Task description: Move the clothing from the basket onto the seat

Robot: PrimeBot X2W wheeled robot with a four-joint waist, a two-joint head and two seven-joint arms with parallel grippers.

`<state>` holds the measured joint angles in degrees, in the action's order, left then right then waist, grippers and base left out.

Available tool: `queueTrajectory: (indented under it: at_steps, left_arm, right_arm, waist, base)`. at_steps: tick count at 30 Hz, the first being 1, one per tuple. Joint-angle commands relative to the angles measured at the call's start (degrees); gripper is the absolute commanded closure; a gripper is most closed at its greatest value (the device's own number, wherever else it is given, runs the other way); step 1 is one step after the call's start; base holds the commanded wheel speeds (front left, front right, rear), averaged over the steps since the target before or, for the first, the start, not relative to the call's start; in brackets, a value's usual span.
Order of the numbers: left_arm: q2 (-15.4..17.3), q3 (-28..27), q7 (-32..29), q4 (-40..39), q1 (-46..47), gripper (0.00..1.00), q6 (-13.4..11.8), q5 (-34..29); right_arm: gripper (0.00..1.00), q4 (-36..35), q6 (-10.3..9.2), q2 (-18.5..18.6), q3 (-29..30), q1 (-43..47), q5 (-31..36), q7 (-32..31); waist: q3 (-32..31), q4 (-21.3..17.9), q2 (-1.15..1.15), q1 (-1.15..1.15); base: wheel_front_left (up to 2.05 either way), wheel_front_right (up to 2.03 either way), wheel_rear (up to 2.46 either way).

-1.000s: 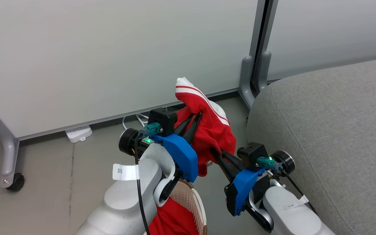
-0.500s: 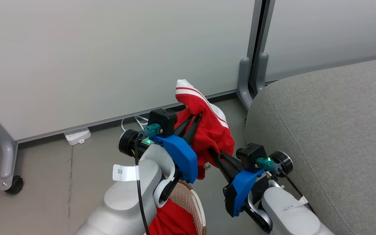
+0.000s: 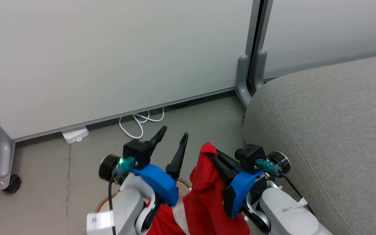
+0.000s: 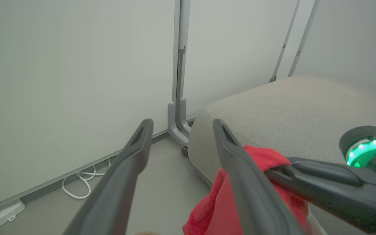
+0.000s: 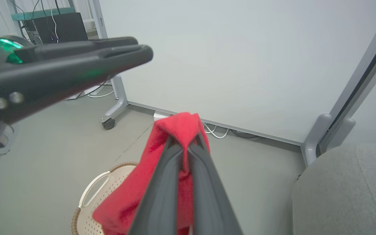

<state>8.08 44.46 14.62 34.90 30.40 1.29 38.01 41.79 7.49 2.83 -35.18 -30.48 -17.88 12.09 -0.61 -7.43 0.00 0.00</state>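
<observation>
Transfer in progress. The right gripper (image 3: 211, 155) is clenched on a red garment (image 3: 204, 192), which hangs over the basket (image 5: 86, 217), close to the grey seat (image 3: 321, 130) but not on it. The left gripper (image 3: 174, 132) is released and empty. By this view, carrying it across and dropping it are not yet done. More red cloth (image 3: 162, 222) shows low at the basket.

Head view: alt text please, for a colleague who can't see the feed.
The right pincer is shut on a red garment that hangs above the basket, close beside the grey sofa cushion. The left pincer is open and empty, just left of the garment.
</observation>
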Motion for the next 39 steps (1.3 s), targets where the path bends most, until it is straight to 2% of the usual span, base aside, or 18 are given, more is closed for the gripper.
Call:
queueTrajectory:
  at_steps: [1,5,11,19,26,31,39]
  left_arm:
    - [0.59,-0.45,0.32,-0.69,-1.56,0.0,-0.15,-0.45]
    - [3.23,-4.38,0.6,-6.34,-8.01,0.0,-0.51,-2.6]
    - [5.09,-11.56,0.63,-15.18,-18.11,0.0,2.17,-7.89]
    - [3.5,-20.39,0.63,-20.43,-25.95,0.0,4.46,-13.85]
    - [1.24,-24.29,0.65,-20.52,-28.07,0.0,5.69,-17.11]
    - [0.18,-25.81,0.64,-20.6,-27.63,0.0,6.02,-18.25]
    - [-0.17,-27.31,0.6,-21.7,-26.52,0.0,6.31,-19.53]
  right_arm:
    - [1.0,-0.1,0.01,0.1,0.26,-1.19,-0.46,0.47]
    - [1.0,0.32,0.01,0.09,1.44,-1.14,0.08,0.96]
    - [1.0,0.4,0.01,0.1,3.61,-1.37,0.69,1.36]
    - [1.0,0.0,0.01,0.1,5.13,-1.63,1.23,1.7]
    - [1.0,-0.32,0.01,0.11,5.75,-1.43,1.68,1.66]
    - [1.0,-0.9,0.01,0.12,5.64,-1.61,1.67,1.51]
    - [1.0,-1.88,0.01,0.11,5.93,-2.44,2.3,1.49]
  waist:
    - [0.09,0.02,0.0,0.0]
    - [0.5,0.46,0.0,0.0]
    - [0.89,1.24,0.0,0.0]
    - [1.02,1.58,0.0,0.0]
    - [1.15,1.3,0.0,0.0]
    - [2.08,-1.68,0.0,0.0]
    - [4.47,-11.28,0.0,0.0]
  base:
    - [0.0,0.0,0.0]
    - [0.0,0.0,0.0]
    - [0.0,0.0,0.0]
    - [0.0,0.0,0.0]
    - [0.0,0.0,0.0]
    - [0.0,0.0,0.0]
    - [0.0,0.0,0.0]
